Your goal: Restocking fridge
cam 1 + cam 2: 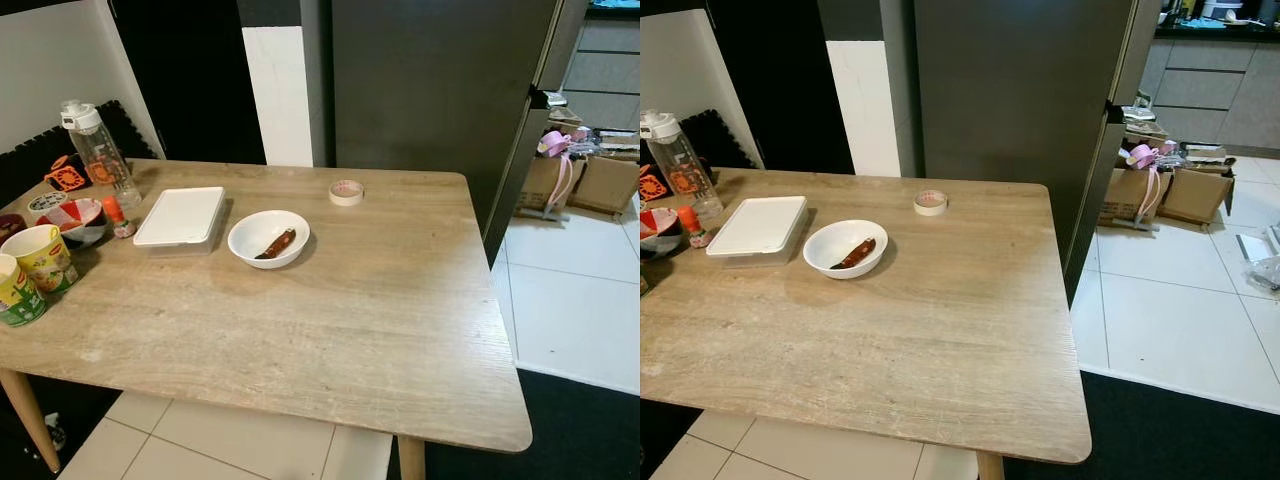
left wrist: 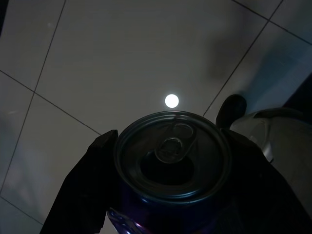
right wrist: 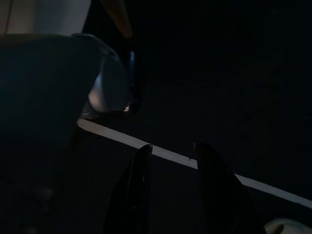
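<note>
Left gripper (image 2: 173, 195) clamped on drink can (image 2: 174, 163), one black finger (image 2: 92, 185) each side of can body. Can top silver, ring-pull in place, mouth open and dark; body dark blue-purple. Can hangs over pale tiled floor (image 2: 122, 58). Right gripper (image 3: 170, 161) idle in shade, fingers slightly apart, nothing between them. Ahead: wooden table (image 1: 330, 320) with white bowl (image 1: 268, 238), lidded white container (image 1: 181, 217), tape roll (image 1: 346, 192); dark fridge (image 1: 430, 90) behind table.

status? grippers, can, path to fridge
Left gripper shut on can, low over floor tiles. Right gripper open, idle in the dark. Fridge closed, behind wooden table.
</note>
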You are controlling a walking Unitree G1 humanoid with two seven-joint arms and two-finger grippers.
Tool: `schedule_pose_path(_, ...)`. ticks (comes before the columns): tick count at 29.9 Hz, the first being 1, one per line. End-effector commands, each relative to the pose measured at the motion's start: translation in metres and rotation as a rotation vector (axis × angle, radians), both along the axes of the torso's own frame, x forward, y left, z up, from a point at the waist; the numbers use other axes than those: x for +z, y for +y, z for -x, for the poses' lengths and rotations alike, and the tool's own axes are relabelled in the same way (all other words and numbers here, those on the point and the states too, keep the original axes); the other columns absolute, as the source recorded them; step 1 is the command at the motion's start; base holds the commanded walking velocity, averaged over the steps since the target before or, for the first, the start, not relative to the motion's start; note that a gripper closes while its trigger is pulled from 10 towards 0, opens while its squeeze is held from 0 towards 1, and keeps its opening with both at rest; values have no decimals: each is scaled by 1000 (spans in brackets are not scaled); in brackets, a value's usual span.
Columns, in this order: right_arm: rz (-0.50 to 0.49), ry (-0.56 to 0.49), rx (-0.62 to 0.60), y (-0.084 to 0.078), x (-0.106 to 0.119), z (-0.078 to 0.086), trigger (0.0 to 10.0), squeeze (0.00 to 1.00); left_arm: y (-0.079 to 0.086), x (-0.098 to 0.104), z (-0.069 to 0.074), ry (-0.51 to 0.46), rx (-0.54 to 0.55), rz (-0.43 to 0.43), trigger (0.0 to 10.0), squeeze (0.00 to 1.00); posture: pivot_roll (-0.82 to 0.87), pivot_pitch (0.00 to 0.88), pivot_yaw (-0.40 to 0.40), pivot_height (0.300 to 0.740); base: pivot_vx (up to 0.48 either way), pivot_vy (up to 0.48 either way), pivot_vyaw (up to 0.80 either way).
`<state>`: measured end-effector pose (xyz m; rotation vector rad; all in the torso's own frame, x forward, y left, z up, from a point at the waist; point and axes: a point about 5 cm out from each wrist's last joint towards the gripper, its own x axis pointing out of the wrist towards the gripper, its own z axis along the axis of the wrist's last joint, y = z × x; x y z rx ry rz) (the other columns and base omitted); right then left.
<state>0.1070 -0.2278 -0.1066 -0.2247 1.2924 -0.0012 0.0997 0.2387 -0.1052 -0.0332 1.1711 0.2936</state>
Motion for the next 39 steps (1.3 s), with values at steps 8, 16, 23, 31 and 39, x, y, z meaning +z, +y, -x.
schedule_pose_path(8, 5, 13, -7, 2, -2, 4, 10000, 0, -5, -3, 5, 24, 7, 14, 10000, 0, -93, 0, 15, 740, -92, 0, 0)
schedule_pose_path(16, -2, 14, -10, 3, -2, 4, 10000, 0, -5, -3, 6, 24, 15, 18, 10000, 0, -92, 0, 17, 740, -282, 0, 0)
schedule_pose_path(23, 2, 13, -11, 1, -1, 4, 10000, 0, -1, -1, 4, 21, 12, 9, 10000, 0, -93, 0, 13, 740, -295, 0, 0)
schedule_pose_path(31, 1, 17, -15, 1, -2, 6, 10000, 0, -1, -2, 6, 31, -1, 11, 10000, 0, -93, 0, 13, 740, -300, 0, 0)
schedule_pose_path(39, 2, 19, -10, 0, -2, 6, 10000, 0, -1, -2, 6, 33, -8, 10, 10000, 0, -91, 0, 15, 740, -300, 0, 0)
